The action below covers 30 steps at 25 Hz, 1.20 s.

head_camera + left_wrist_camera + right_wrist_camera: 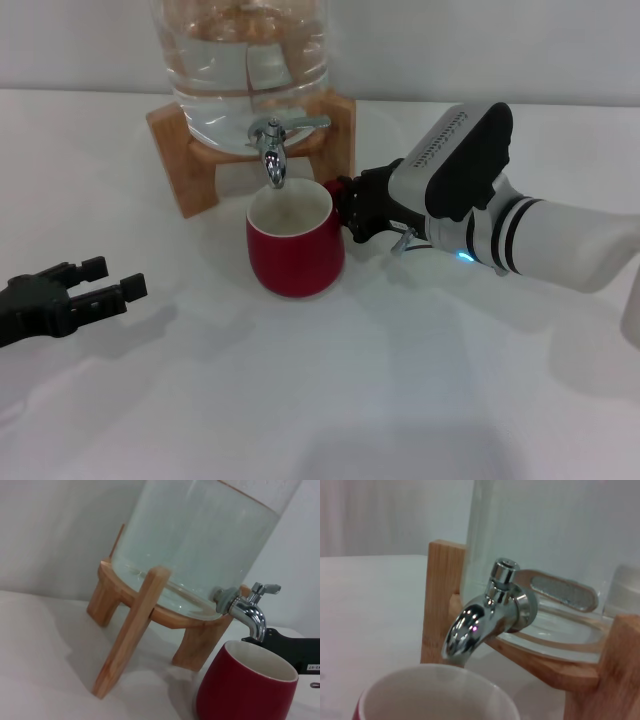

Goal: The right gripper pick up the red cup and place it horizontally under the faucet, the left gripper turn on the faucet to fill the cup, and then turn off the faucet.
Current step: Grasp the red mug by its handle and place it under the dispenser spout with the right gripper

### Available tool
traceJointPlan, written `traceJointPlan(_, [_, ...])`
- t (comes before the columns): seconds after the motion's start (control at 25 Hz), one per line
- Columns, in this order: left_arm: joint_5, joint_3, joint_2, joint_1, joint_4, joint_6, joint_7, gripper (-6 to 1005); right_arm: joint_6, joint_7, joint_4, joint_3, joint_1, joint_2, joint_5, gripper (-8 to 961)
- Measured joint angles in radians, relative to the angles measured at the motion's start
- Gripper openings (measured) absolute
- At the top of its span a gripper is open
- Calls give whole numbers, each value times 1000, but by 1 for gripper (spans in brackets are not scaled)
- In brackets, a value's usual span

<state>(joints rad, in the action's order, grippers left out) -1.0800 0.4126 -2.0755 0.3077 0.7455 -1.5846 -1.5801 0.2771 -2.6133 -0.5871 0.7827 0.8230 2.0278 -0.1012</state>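
The red cup [295,255] stands upright on the white table, its cream-white inside open right below the spout of the chrome faucet [272,150]. The faucet's flat lever points sideways. My right gripper [346,210] is at the cup's right side, its black fingers closed on the cup's handle side. My left gripper [115,280] is open and empty, low at the left of the table, well apart from the cup. The left wrist view shows the cup [240,690], the faucet [247,611] and the labelled right gripper [295,650] behind the cup. The right wrist view shows the faucet [480,620] above the cup's rim [435,695].
The faucet is fitted to a clear water jar [240,60] on a wooden stand [185,170] at the back of the table. The stand's legs stand behind the cup's spot. Bare white table [300,400] lies in front.
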Motion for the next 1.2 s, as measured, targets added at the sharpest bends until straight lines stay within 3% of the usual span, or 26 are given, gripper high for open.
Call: traceJointPlan(1.2, [0, -2, 0, 1, 0, 3, 2, 884, -37, 2, 16, -52, 34, 0, 1, 93])
